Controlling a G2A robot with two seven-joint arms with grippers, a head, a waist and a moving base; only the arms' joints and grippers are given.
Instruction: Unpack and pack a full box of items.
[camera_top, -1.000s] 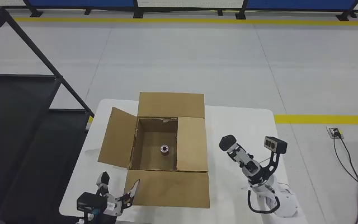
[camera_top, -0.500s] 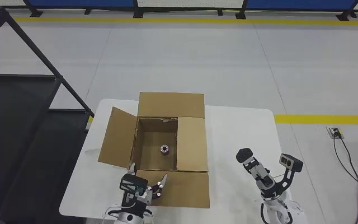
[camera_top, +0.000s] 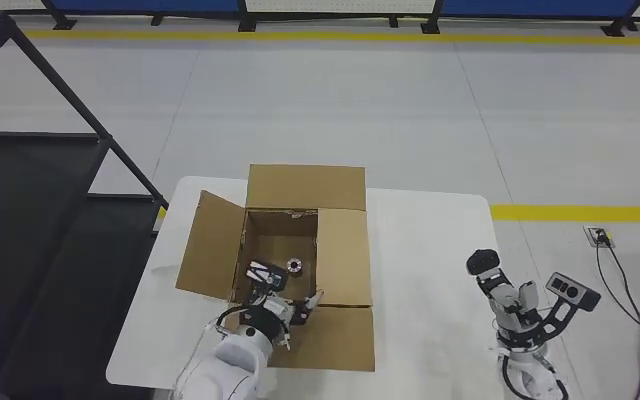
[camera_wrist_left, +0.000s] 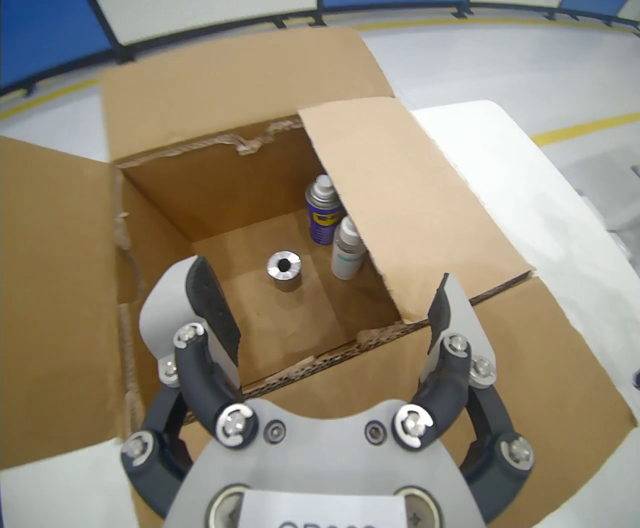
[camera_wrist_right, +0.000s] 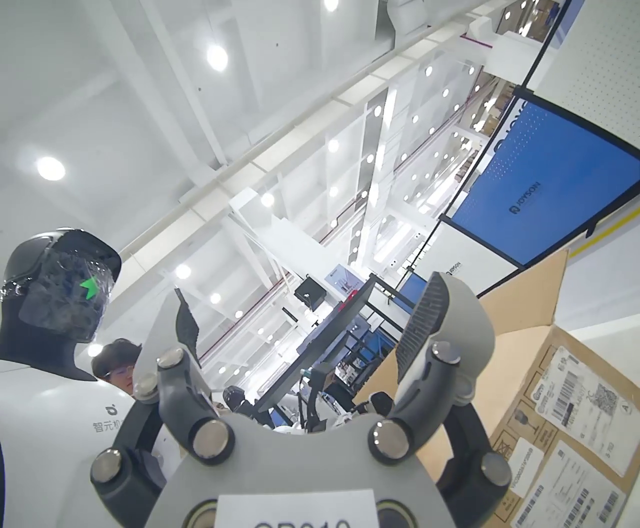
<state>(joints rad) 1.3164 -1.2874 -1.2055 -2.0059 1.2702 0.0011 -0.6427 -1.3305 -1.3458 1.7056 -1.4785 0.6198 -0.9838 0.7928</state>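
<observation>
An open cardboard box (camera_top: 343, 258) stands in the middle of the white table (camera_top: 430, 290). On its floor are a short metal cylinder (camera_wrist_left: 283, 268), a blue spray can (camera_wrist_left: 322, 212) and a small pale bottle (camera_wrist_left: 347, 250) beside the right flap. The cylinder (camera_top: 295, 265) also shows from above. My left gripper (camera_wrist_left: 322, 280) hovers open and empty over the box's near edge (camera_top: 285, 297). My right gripper (camera_wrist_right: 307, 300) is open and empty, pointing up toward the ceiling, at the table's right front corner, where the right arm (camera_top: 512, 300) stands.
All flaps of the box (camera_wrist_right: 550, 390) but the right one are folded outward; the near flap (camera_top: 330, 340) lies under my left arm. The bare tabletop stretches between the box and the right arm. A dark frame (camera_top: 70, 110) stands left of the table.
My left arm has swung from the table's front left corner to the box's near edge. My right arm has drawn back to the right front corner.
</observation>
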